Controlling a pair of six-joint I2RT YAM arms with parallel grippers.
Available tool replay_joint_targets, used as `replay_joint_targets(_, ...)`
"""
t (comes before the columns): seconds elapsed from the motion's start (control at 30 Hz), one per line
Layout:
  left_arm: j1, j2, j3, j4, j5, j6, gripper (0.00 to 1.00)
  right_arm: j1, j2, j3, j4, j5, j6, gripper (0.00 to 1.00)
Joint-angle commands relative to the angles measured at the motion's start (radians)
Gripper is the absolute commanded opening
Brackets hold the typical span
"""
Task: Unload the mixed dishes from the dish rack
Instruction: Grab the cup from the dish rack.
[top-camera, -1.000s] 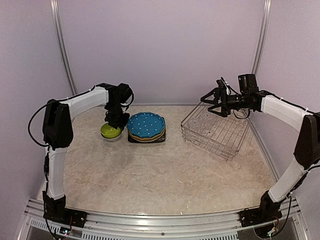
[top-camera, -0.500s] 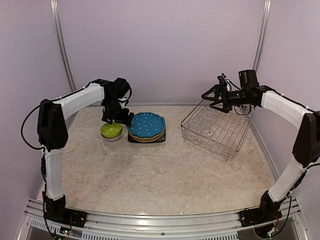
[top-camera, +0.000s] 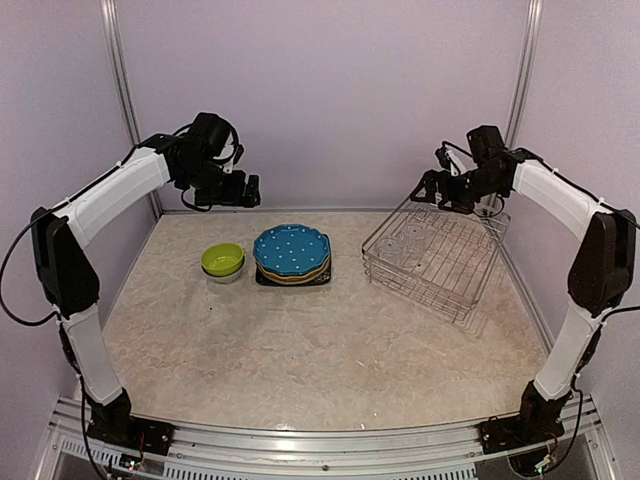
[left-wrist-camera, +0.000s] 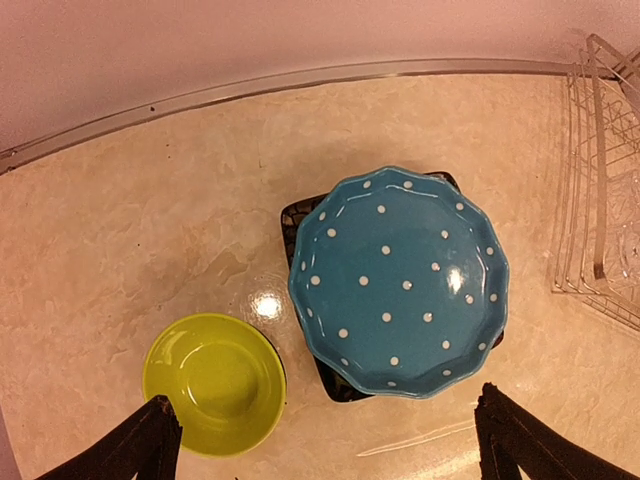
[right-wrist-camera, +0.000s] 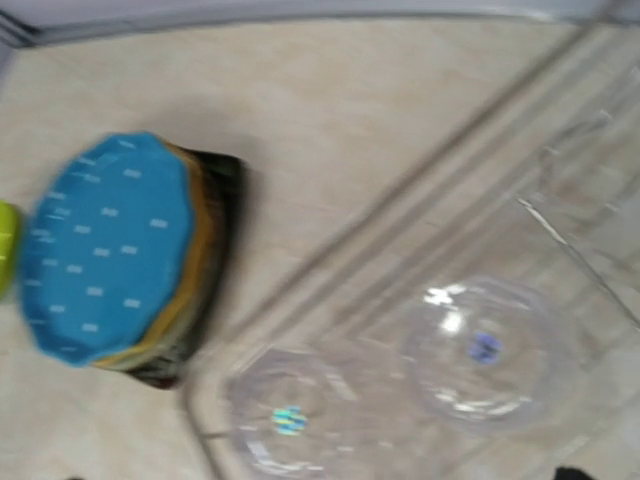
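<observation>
Now that the left gripper (top-camera: 250, 190) has been lifted clear of the table (top-camera: 300, 350), fingers spread wide and nothing held, one more dish is judged delivered. The rack (top-camera: 440, 270) is left at the right, nearly emptied. The stack of plates (top-camera: 291, 255) (blue dotted one on top) is set centre-left, with the green bowl (top-camera: 222, 261) just beside it where it was released. Only two glasses (top-camera: 408, 240) are left in the rack's far corner, and the right gripper (top-camera: 428, 190), fingers apart and empty, is held above them.
</observation>
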Motion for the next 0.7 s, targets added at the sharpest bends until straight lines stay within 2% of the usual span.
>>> replay_joint_targets(0.0,0.024,-0.061,-0.049,0.097,0.044,-0.044,0.99,0.007,0.071,0.076,-0.115,0.119,-0.056,0.99)
replay_joint_targets(0.37,0.053,-0.077,-0.06,0.091,0.11,-0.084,0.99,0.068,0.231,0.194,-0.199,0.249,-0.104,0.98)
replay_joint_targets(0.67,0.059,-0.072,-0.066,0.086,0.117,-0.085,0.99,0.097,0.328,0.246,-0.223,0.319,-0.121,0.92)
